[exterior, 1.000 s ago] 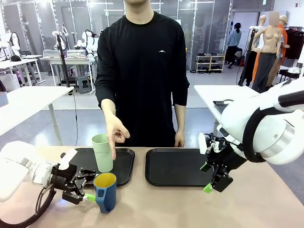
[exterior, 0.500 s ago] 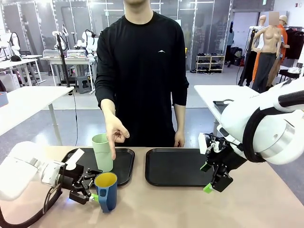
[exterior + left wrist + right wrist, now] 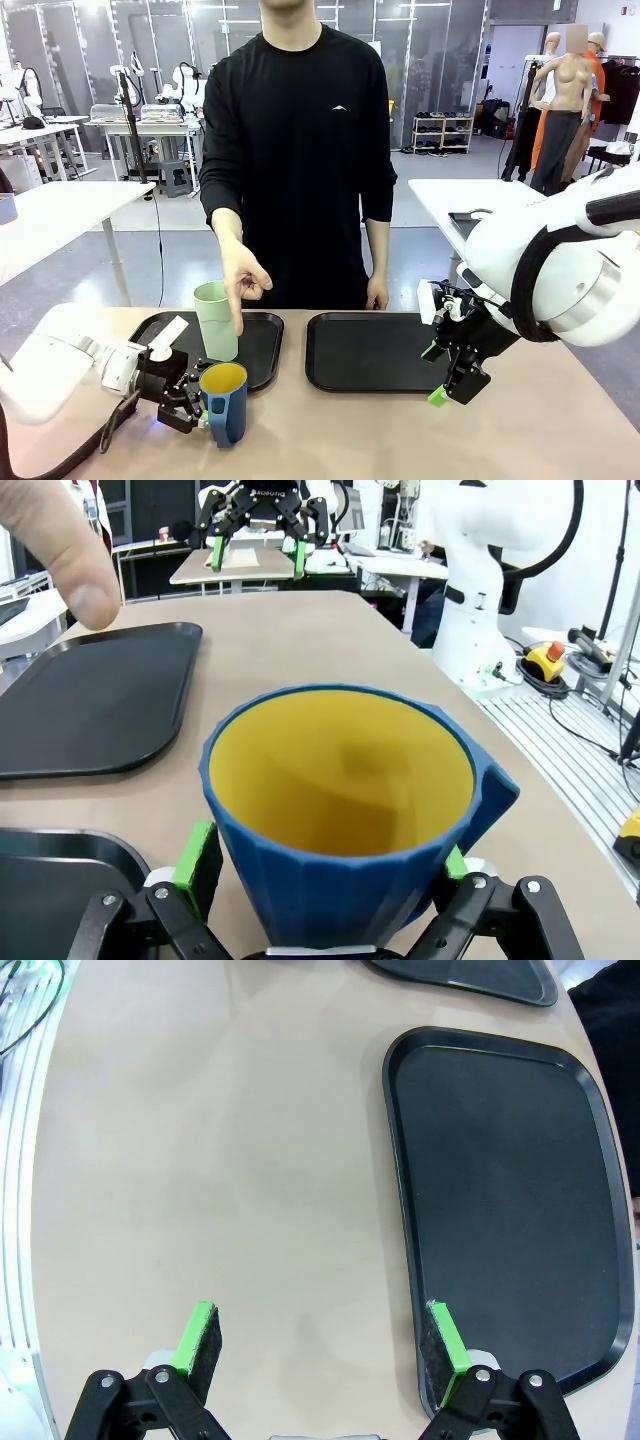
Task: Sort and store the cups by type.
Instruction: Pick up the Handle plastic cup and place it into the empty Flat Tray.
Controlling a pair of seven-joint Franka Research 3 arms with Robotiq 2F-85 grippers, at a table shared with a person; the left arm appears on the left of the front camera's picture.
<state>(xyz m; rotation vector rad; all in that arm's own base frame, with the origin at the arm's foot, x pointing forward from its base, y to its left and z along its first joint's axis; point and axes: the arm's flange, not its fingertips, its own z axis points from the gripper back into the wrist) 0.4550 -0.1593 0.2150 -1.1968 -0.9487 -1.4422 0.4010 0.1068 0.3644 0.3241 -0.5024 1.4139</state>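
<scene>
The dark blue mug (image 3: 226,403) with a yellow inside stands on the table in front of the left tray. My left gripper (image 3: 198,405) is open, and its fingers reach around the mug from the left. In the left wrist view the mug (image 3: 340,810) sits between the green pads (image 3: 200,855), one on each side; I cannot tell whether they touch it. The pale mint-green tumbler (image 3: 216,320) stands upright on the left black tray (image 3: 265,350). My right gripper (image 3: 435,374) hangs open over the table beside the right tray, nothing between its fingers (image 3: 200,1335).
The person stands at the far side, with one hand (image 3: 245,285) pointing down beside the tumbler; the fingertip (image 3: 60,550) shows in the left wrist view. The right black tray (image 3: 365,350) (image 3: 500,1210) holds nothing. Bare tabletop (image 3: 220,1160) lies under my right gripper.
My left gripper has slid right along the table, and its fingers now sit on either side of the blue mug. The right arm, the tumbler and the person's hand have stayed put.
</scene>
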